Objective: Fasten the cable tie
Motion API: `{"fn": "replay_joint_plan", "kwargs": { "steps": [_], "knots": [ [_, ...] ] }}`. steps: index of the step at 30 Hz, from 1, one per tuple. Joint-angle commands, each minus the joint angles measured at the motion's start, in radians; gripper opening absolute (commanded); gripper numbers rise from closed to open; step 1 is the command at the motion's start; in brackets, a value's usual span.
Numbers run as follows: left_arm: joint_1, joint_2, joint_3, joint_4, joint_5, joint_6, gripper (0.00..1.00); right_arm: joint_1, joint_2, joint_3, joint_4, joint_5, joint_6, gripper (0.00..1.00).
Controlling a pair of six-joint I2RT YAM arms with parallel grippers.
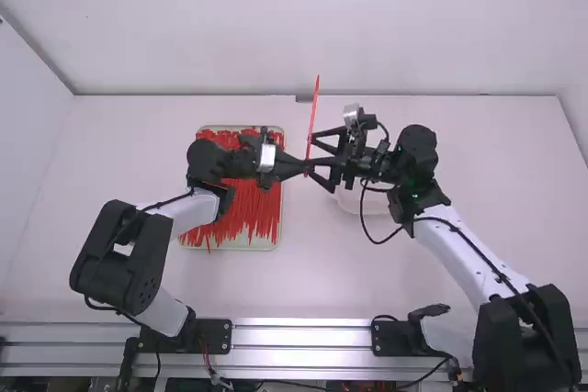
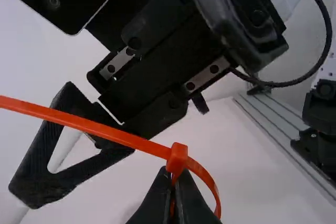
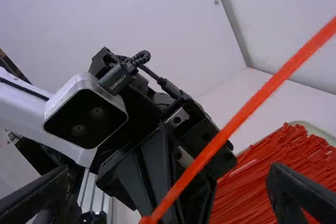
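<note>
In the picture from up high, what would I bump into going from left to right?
A beige tray piled with red plastic ties → one thin red cable tie standing upright → the white right arm.

The cable tie [image 2: 178,157] ran off the left wrist view's edge at its tail; its loop dropped out of frame beside the left gripper [image 2: 172,182]; in the high view the left arm [image 1: 207,204] hid part of the tray [image 1: 279,218] of red ties [image 1: 248,213]; whether the strap touched the right gripper [image 1: 322,161] was too small to tell.
</note>
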Motion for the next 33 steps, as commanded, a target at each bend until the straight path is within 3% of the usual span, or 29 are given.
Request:
{"fn": "replay_joint_plan", "kwargs": {
  "steps": [1, 6, 8, 14, 16, 17, 18, 25, 28, 33],
  "knots": [
    [-0.008, 0.001, -0.002, 0.003, -0.003, -0.021, 0.02, 0.015, -0.008, 0.027, 0.007, 0.021, 0.003, 0.87],
    [-0.012, 0.001, -0.002, 0.004, -0.003, -0.021, 0.02, 0.021, -0.008, 0.028, 0.010, 0.020, 0.003, 0.54],
    [-0.012, 0.001, -0.002, 0.002, -0.003, -0.021, 0.02, 0.021, -0.008, 0.028, 0.010, 0.020, 0.003, 0.01],
    [-0.011, 0.001, -0.002, -0.005, -0.003, -0.021, 0.02, 0.021, -0.008, 0.028, 0.003, 0.021, 0.003, 0.00],
    [-0.009, 0.001, -0.002, -0.004, -0.003, -0.021, 0.14, 0.018, -0.008, 0.028, 0.003, 0.021, 0.003, 0.00],
    [-0.013, 0.001, -0.002, -0.004, -0.003, -0.021, 0.63, 0.016, -0.008, 0.028, 0.003, 0.020, 0.003, 0.00],
    [-0.014, 0.001, -0.002, -0.004, 0.001, -0.023, 0.99, 0.008, -0.008, 0.028, 0.003, 0.019, 0.003, 0.00],
    [-0.012, 0.001, -0.002, -0.032, 0.003, -0.039, 0.99, -0.091, -0.008, 0.028, -0.002, -0.050, 0.003, 0.00],
    [0.004, 0.001, -0.002, -0.091, -0.003, -0.040, 0.99, -0.184, -0.008, 0.027, -0.099, -0.048, -0.016, 0.00],
    [0.020, 0.001, -0.002, -0.220, -0.003, 0.002, 0.99, -0.267, -0.008, 0.028, -0.235, -0.048, -0.104, 0.00]
  ]
}}
